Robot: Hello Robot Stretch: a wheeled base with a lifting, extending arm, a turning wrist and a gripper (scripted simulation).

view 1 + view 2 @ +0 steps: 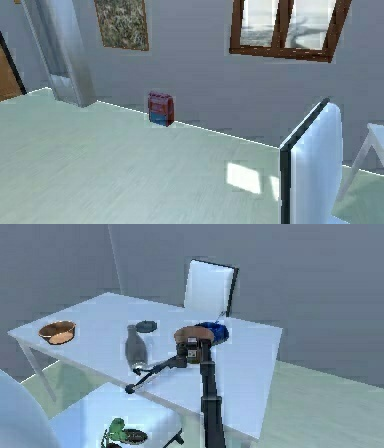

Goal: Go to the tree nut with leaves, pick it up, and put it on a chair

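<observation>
While the forward view is showing a red-and-blue box (160,108), the arm side view is showing the gripper (136,384) at a white table (100,314). It is holding nothing.

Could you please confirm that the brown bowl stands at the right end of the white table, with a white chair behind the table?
Not quite. The brown bowl stands at the left end of the white table, toward the arm side view's left, as that view shows. The rest holds: the white chair does stand behind the table.
</observation>
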